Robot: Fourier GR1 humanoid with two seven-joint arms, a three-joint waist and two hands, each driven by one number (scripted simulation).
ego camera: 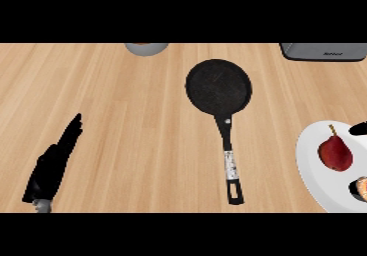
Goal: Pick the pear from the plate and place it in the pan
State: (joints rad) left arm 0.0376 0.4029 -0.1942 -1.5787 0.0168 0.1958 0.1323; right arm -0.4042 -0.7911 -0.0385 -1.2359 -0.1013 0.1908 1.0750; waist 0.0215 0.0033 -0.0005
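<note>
We see a dark red pear [335, 153] with a thin stem lying on a white round plate [310, 165] at the right edge of the light wooden counter [127, 130]. The pear rests near the plate's middle, stem pointing toward the far side. Beside it, on the near part of the same plate, sits another piece of food with a pinkish cut face [364, 189], partly cut off by the view's edge; we cannot tell what it is.

Left of the plate and apart from it lies a black round frying pan [218, 88] with a long black and silver handle [230, 160] pointing toward us. Nothing lies inside the pan.

Our left hand [54, 162] shows at the lower left, fingers straight and together, released and holding nothing. Of our right hand [361, 128] only a black tip shows at the right edge, above the plate's far rim, beyond the pear; we cannot tell how its fingers stand.

At the far edge a grey rounded object [147, 48] and a grey appliance [326, 51] are partly in view.
</note>
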